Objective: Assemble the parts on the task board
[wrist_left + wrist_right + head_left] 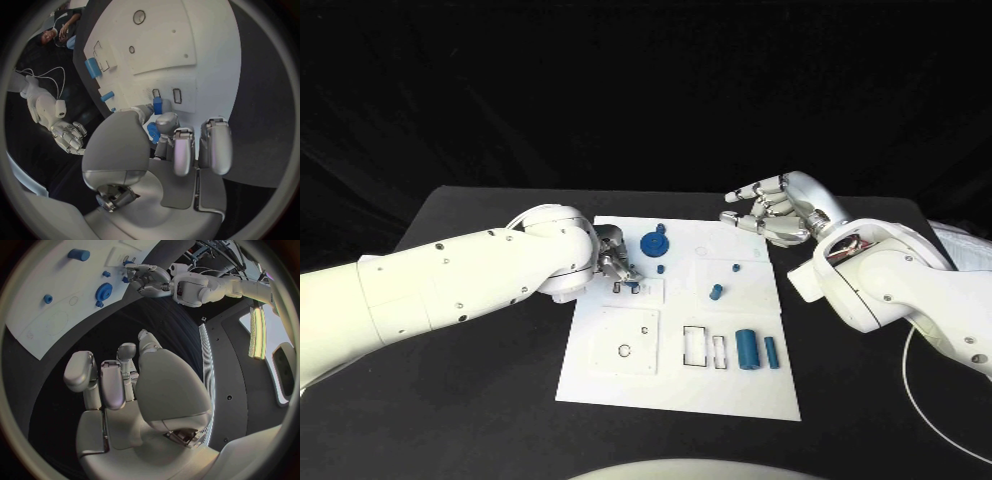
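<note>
While the left robot hand point(164, 131) hovers low over the left part of the task board point(678, 375), its fingers appear to pinch a small blue part point(153, 131), with a second blue peg point(157, 105) standing just beyond the fingertips beside two small rectangular slots point(177, 95). To do this step well, I judge the part should be kept upright, lined up squarely over its slot and lowered slowly, pressing only once it has started to enter. Its remaining fingers are only partly curled. The right robot hand point(780, 207) hangs above the board's far right corner, fingers loosely spread and holding nothing, touching nothing I can see. Elsewhere on the board lie a blue disc point(653, 243), a small blue piece point(715, 292) mid-board, and two blue cylinders point(749, 348) near the right edge. The board rests flat on the black worktop point(488, 390).
</note>
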Motion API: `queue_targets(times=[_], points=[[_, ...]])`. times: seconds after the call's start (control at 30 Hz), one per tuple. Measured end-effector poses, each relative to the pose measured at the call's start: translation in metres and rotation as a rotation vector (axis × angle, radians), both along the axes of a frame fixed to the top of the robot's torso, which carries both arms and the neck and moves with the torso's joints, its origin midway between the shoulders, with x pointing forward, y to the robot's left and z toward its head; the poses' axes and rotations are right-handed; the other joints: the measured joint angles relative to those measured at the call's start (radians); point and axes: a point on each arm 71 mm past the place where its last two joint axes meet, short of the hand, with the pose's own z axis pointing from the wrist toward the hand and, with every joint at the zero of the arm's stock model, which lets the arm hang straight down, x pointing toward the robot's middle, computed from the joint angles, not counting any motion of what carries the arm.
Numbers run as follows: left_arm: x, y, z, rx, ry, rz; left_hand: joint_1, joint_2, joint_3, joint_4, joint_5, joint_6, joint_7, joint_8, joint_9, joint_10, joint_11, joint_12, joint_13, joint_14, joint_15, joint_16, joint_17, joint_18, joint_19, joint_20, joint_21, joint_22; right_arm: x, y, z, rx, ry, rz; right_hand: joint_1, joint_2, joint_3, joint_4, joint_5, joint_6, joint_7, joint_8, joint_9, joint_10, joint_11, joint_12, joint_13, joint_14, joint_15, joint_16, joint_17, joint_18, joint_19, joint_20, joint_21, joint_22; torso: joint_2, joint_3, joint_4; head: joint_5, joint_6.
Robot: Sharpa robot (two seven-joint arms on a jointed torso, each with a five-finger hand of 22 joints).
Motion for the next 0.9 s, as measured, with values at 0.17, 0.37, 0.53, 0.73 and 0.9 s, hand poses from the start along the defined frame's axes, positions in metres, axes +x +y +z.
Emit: queue_targets(times=[0.17,0.37,0.53,0.73,0.9], points=[[-0.0009,-0.0018,-0.0012,0.010,-0.014,-0.008,-0.008,-0.008,0.004,-0.004,0.000,0.000,0.000,0.003,0.001,0.000,0.000,0.000,0.000,0.000,0.000,0.000,0.000,0.000,0.000,0.000,0.000,0.000,-0.0002,0.0003,-0.0002,0.002,0.000,0.005,0.000,0.000,0.000,0.000,0.000,0.000,0.000,0.000,0.000,0.000,0.000,0.000,-0.001,0.000,0.000,0.000,0.000,0.000,0.000,0.000,-0.002,-0.001,0.000,0.0000,-0.0006,0.001,-0.003],[-0.0009,-0.0015,-0.0019,0.014,-0.015,-0.011,-0.011,-0.011,0.006,-0.005,0.000,0.000,0.000,0.003,0.001,0.000,0.000,0.000,0.000,0.000,0.000,0.000,0.000,0.000,0.000,0.000,0.000,0.000,-0.0002,0.0000,-0.0010,0.010,0.010,0.008,0.000,0.000,0.000,0.000,0.000,0.000,0.000,0.000,0.000,0.000,0.000,0.000,-0.001,0.000,0.000,0.000,0.000,0.000,0.000,0.000,-0.004,-0.001,0.000,-0.0001,-0.0006,0.001,-0.005],[-0.0016,-0.0014,-0.0026,0.011,-0.005,-0.013,-0.012,-0.012,0.007,-0.007,0.000,0.000,0.000,0.003,0.000,0.000,0.000,0.000,0.001,0.000,0.000,0.000,0.000,0.000,0.000,0.000,0.000,0.000,0.0000,0.0000,-0.0017,0.019,0.019,0.011,0.000,0.000,0.000,0.000,0.004,0.000,0.000,0.000,0.000,0.000,0.000,0.000,-0.001,0.000,0.000,0.000,0.000,0.000,0.000,0.000,-0.004,-0.001,0.000,-0.0001,-0.0001,0.000,-0.007],[-0.0038,-0.0024,-0.0041,0.008,0.018,-0.023,-0.012,-0.012,0.009,-0.009,-0.002,0.000,0.001,0.002,-0.001,0.000,0.000,0.000,0.001,0.000,0.000,0.000,0.001,0.000,0.000,0.000,0.000,0.000,0.0003,0.0002,-0.0030,0.032,0.034,0.014,0.000,0.000,0.000,0.000,0.004,0.000,0.000,0.000,0.000,0.000,0.000,0.000,-0.001,0.000,0.000,0.000,0.000,0.000,0.000,0.000,-0.004,-0.001,0.000,0.0000,-0.0002,0.002,-0.007],[-0.0047,-0.0017,-0.0054,0.010,0.031,-0.027,-0.012,-0.012,0.012,-0.012,-0.003,0.001,0.002,0.002,0.003,0.000,0.000,0.000,0.001,0.000,0.000,0.000,0.001,0.000,0.000,0.000,0.000,0.000,0.0005,0.0006,-0.0045,0.042,0.047,0.016,0.000,0.000,0.000,0.000,0.008,0.000,0.000,0.000,0.000,0.000,0.000,0.000,-0.001,0.000,0.000,0.000,0.000,0.000,0.000,0.000,-0.004,-0.002,0.000,0.0000,-0.0002,0.002,-0.009]])
